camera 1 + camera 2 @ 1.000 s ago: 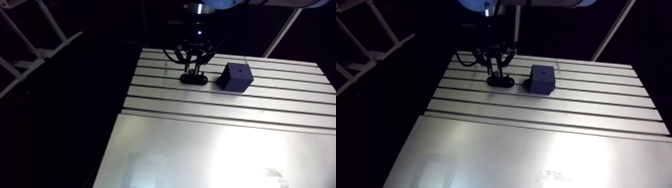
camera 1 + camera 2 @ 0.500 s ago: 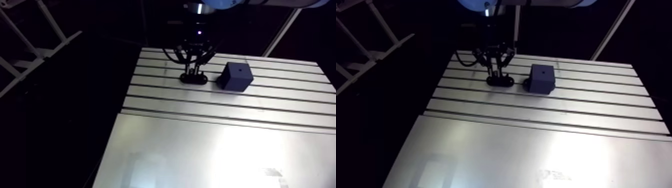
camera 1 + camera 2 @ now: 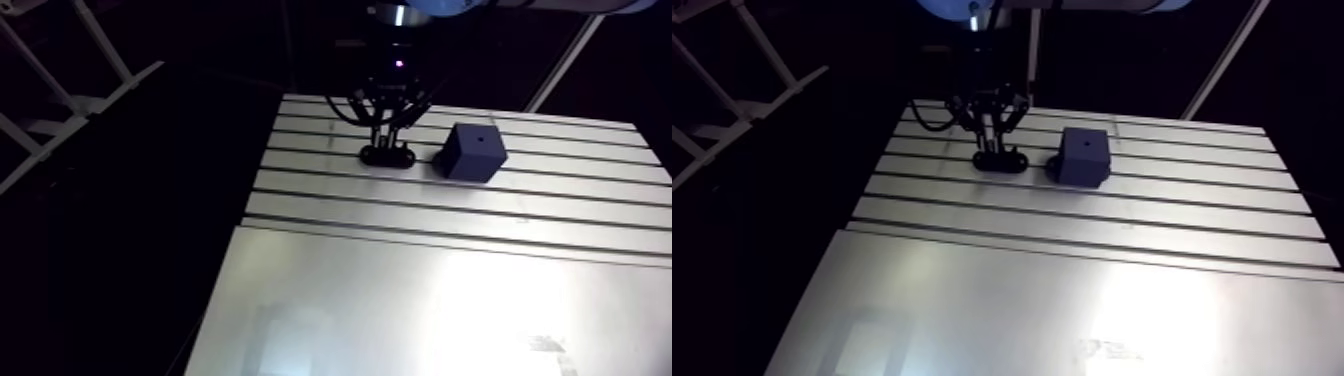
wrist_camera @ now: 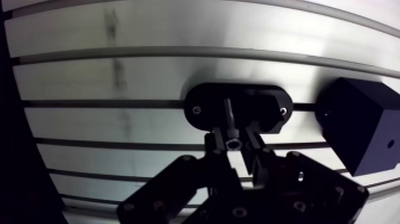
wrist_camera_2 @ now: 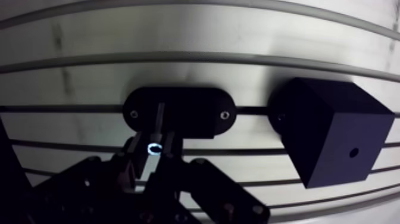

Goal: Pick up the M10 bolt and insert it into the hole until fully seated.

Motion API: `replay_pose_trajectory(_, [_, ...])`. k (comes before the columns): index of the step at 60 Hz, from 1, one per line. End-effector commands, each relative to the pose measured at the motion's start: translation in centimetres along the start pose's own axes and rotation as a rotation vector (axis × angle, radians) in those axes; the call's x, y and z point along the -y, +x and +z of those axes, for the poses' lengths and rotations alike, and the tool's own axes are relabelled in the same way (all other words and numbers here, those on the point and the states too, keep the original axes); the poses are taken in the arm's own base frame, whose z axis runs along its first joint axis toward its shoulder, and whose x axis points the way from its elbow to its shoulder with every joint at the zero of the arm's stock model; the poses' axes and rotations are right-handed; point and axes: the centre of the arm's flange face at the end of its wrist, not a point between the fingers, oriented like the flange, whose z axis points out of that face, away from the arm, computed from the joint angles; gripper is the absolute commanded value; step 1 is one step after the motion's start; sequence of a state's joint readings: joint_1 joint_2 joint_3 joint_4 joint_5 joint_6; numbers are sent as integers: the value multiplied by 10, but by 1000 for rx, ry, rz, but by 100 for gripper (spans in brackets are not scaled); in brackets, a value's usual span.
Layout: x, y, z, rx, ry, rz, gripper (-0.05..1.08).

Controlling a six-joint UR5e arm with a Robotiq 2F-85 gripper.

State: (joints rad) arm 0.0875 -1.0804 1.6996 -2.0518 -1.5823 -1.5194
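End effector (image 4: 233, 142): at the M10 bolt (image 5: 159, 121), its fingers (image 4: 212, 146) on either side of the socket head, as far as we can make out; we cannot tell in the dim wrist view whether they are closed on it.
M10 bolt: between the fingers, shank pointing down at the black oval holder (image 3: 388, 156); we cannot tell whether its tip is free of the holder.
Holder: near the far edge of the surface (image 3: 450, 290), toward its far left corner.
Block (image 3: 472, 155): a dark cube just beside the holder, not touching (it sits skewed to the slots), with the hole (image 5: 354, 152) in its top face.
Step in hand: we judge it to be closing the fingers on the bolt at the holder.
Doing it well: once we grip the bolt, we should pull straight along the bolt's axis, keep the pinch firm so the shank cannot tilt, then centre the tip over the hole before lowering.
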Motion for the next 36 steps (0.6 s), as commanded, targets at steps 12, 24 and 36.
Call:
replay_pose_trajectory(12, [0, 2, 0, 0, 3, -1, 78])
replay_pose_trajectory(24, [2, 4, -7, -8, 12, -24, 87])
replay_pose_trajectory(36, [2, 8, -40, -13, 5, -39, 103])
